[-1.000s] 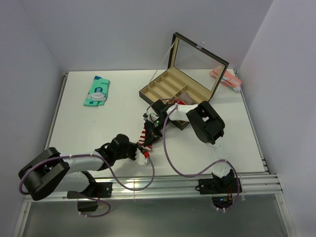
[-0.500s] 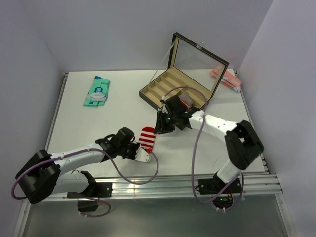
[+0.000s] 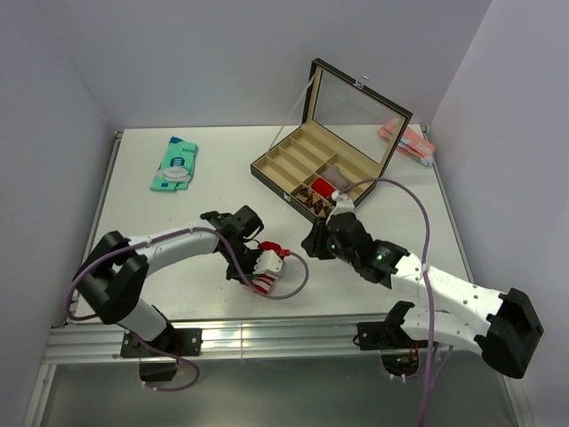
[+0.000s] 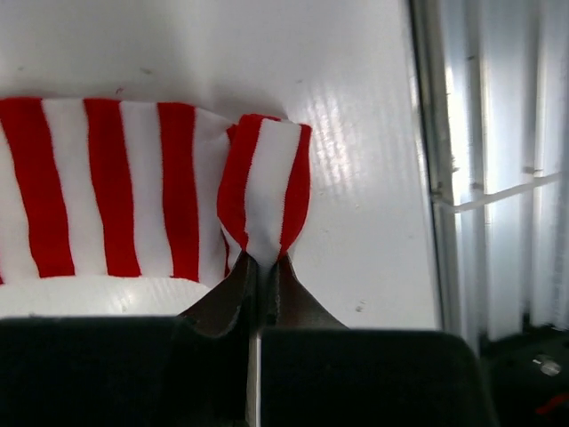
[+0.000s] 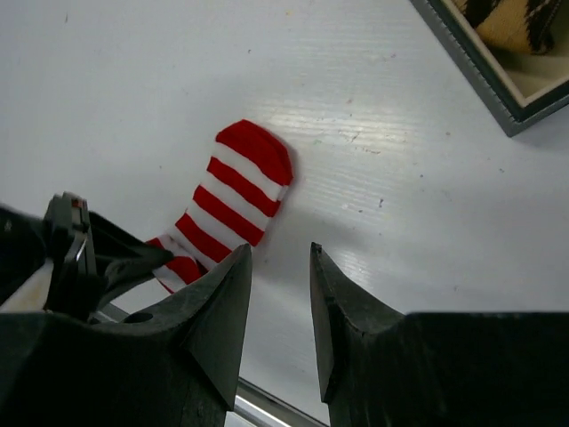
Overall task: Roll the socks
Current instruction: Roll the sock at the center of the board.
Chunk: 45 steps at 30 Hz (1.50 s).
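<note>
Red-and-white stripes cover part of our left wrist view. The striped sock point(image 4: 116, 196) lies on the white table point(image 4: 356, 107), and the left gripper point(image 4: 258, 267) is pinched tight on a small raised fold at the sock's edge, low in the centre of that frame. In the overhead view this grip sits in the lower middle of the picture.

Just to its right we see the right gripper point(image 5: 278, 258), its jaws a narrow gap apart and holding nothing, above bare table. From its own camera, the sock's rounded red end lies to the upper left of the fingers, apart from them.

Farther back, at the centre of the overhead frame, stands the open case point(image 5: 469, 71) with its lid point(image 3: 356, 111) raised. The argyle sock point(image 5: 507, 22) lies in one of the near compartments, beside a plain red roll point(image 3: 322, 186).

At the upper left rests a teal packet point(image 3: 174, 164). At the upper right, behind the case, is a pink item point(image 3: 404, 140) we cannot identify.
</note>
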Tool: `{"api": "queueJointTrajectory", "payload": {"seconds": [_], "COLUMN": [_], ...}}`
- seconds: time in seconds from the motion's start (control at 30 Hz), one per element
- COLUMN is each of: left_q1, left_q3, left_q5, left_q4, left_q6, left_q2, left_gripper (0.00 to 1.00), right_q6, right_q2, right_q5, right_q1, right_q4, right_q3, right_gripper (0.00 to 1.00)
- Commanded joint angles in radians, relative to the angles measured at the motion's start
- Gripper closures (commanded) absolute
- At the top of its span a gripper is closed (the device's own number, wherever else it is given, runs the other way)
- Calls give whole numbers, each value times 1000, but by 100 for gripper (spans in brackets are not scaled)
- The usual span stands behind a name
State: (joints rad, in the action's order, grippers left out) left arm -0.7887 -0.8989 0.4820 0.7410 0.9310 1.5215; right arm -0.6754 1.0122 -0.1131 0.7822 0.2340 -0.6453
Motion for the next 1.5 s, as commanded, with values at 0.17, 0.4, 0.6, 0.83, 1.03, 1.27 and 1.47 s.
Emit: {"api": "queueJointTrajectory", "payload": {"seconds": [0.17, 0.4, 0.6, 0.83, 1.03, 1.27, 1.47], "left_q1": [62, 91, 103, 114, 117, 117, 117], "left_q3": [-256, -339, -437, -518, -564, -574, -574], "left_q5": [194, 190, 210, 233, 245, 236, 241], "left_q4": [360, 412, 477, 543, 574, 578, 587], "left_q6": [23, 6, 0, 8, 11, 9, 20], "left_q2": [253, 430, 542, 652, 686, 700, 707], "left_gripper": [100, 100, 100, 100, 100, 99, 99], "right_q6": [-10, 25, 123, 247, 321, 356, 370], "right_q2": [-83, -51, 172, 452, 592, 655, 718], "right_q5": [-360, -465, -589, -556, -516, -510, -553], "right_q1": [262, 456, 658, 735, 740, 740, 739], "right_q4": [-143, -229, -223, -217, -180, -128, -107], "right_q3": [122, 156, 9, -163, -258, -277, -278], "right_gripper": [61, 61, 57, 52, 49, 47, 46]}}
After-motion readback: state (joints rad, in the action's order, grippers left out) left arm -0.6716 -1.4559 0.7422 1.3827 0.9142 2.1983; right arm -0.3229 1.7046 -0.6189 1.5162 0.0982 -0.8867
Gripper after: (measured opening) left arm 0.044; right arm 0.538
